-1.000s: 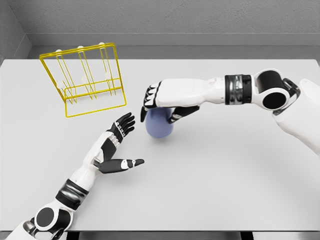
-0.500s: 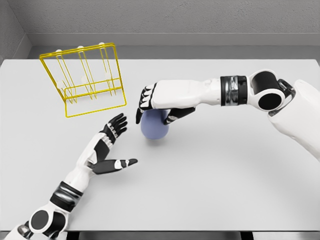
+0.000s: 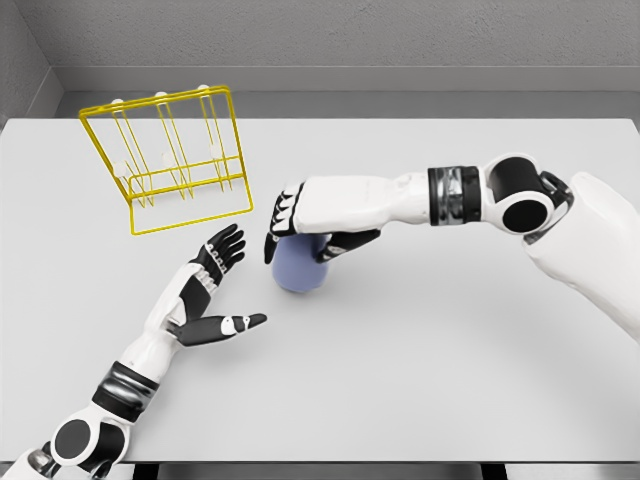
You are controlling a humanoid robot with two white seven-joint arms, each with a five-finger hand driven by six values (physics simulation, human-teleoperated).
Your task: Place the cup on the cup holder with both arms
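Right hand (image 3: 300, 208) reaches in from the right across the surface (image 3: 440, 340), palm down over the cup (image 3: 298, 265). Its fingers (image 3: 276, 222) curl down over the cup's top and far-left side; the thumb (image 3: 350, 241) wraps the right side. Grasp closed on the cup.

Cup: pale blue-violet, rounded, near the middle of the surface, its lower end at or just above the top — cannot tell whether it touches. Upper part hidden under the palm.

Left hand (image 3: 208, 290) comes in from the lower left, forearm angled up and to the right. Fingers (image 3: 225, 245) spread and straight, pointing up and slightly right, toward the far side; thumb (image 3: 235, 324) stuck out to the right. Holds nothing. Fingertips near the cup's left side but apart from it.

Holder (image 3: 170, 160): yellow wire rack, at the far left of the surface, tilted back, with upright pegs tipped white. Well apart from the cup, behind and left of both hands. Nothing hangs on it.

Grey wall (image 3: 330, 40) behind the far edge.
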